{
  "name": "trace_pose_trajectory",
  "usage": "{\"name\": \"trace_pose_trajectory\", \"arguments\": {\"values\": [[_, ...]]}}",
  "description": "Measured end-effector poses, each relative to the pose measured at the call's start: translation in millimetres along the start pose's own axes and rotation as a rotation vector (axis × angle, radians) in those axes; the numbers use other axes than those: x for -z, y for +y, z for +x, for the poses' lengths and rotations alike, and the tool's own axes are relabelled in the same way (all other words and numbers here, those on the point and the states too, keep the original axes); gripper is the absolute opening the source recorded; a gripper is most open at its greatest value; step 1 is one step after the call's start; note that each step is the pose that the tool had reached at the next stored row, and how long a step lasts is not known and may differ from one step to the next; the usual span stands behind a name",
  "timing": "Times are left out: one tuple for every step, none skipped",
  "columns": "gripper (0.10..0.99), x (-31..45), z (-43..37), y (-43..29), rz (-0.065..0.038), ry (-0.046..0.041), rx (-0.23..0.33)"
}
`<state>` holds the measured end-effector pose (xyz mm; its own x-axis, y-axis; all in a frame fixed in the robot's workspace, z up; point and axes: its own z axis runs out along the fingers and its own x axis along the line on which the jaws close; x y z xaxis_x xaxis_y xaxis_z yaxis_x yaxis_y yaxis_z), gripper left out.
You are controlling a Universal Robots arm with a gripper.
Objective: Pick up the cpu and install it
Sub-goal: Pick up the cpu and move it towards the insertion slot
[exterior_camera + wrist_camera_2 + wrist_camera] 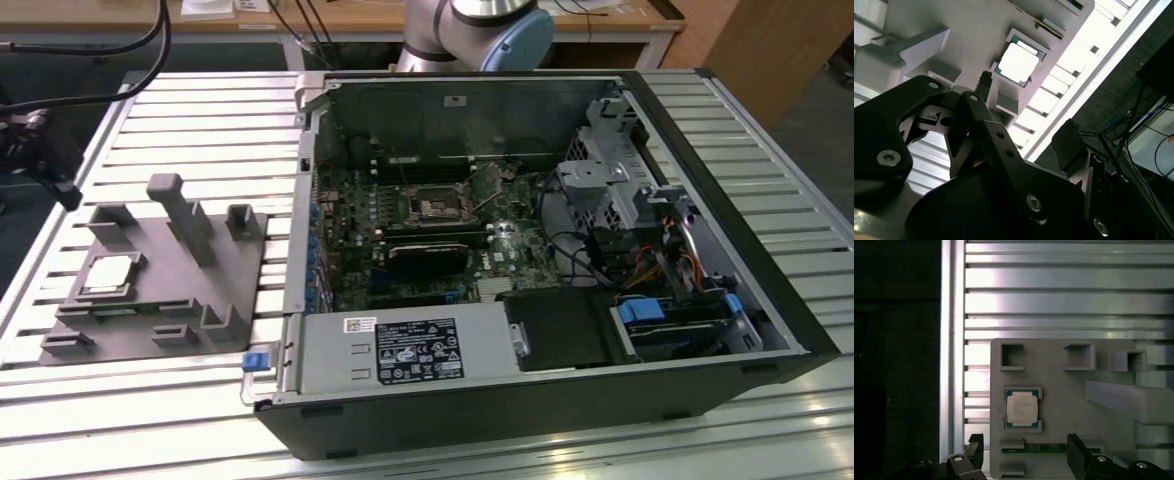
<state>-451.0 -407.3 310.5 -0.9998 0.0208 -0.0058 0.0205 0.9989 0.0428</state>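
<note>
Approach step: gripper (pixel 1026 452), fingers apart and empty, is hovering above the cpu (pixel 1022 408). In the exterior view the chip is lying at nine o'clock from the computer case (pixel 561 405). Judging the grasp is calling for careful centring.

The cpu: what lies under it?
The cpu sits in a recess of the grey fixture plate, which rests on the slatted metal table. The recess floor beneath is hidden.

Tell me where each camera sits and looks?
Exterior view: off the arm, looking down on the open black computer case and the small square silver-topped cpu on the grey plastic fixture; the grey-and-blue robot arm shows.
First wrist view: on the wrist, looking straight down at the cpu; the black gripper, fingers open, shows.
Second wrist view: on the wrist, looking slantwise past the gripper's linkage at the cpu.
Both wrist views share cpu and fixture.
</note>
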Motion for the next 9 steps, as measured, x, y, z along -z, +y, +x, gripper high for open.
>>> {"name": "trace_pose_trajectory", "arguments": {"values": [[0.761, -0.7, 0.0, 0.0, 0.0, 0.0, 0.0], [0.761, -1.4, 0.0, -0.1, 0.0, -0.0001, 0.0], [0.761, -2.2, 0.0, -0.1, 0.0, 0.0, 0.0], [0.761, -3.0, 0.0, -0.1, 0.0, -0.0001, 0.0], [0.761, -3.8, 0.0, -0.2, 0.0, 0.0, 0.0], [0.761, -4.8, 0.0, -0.2, 0.0, 0.0, 0.0], [0.761, -5.8, 0.1, -0.3, 0.0, -0.0001, 0.0], [0.761, -6.9, 0.1, -0.4, 0.0, -0.0001, 0.0], [0.761, -8.0, 0.1, -0.5, 0.0, 0.0, 0.0]]}}
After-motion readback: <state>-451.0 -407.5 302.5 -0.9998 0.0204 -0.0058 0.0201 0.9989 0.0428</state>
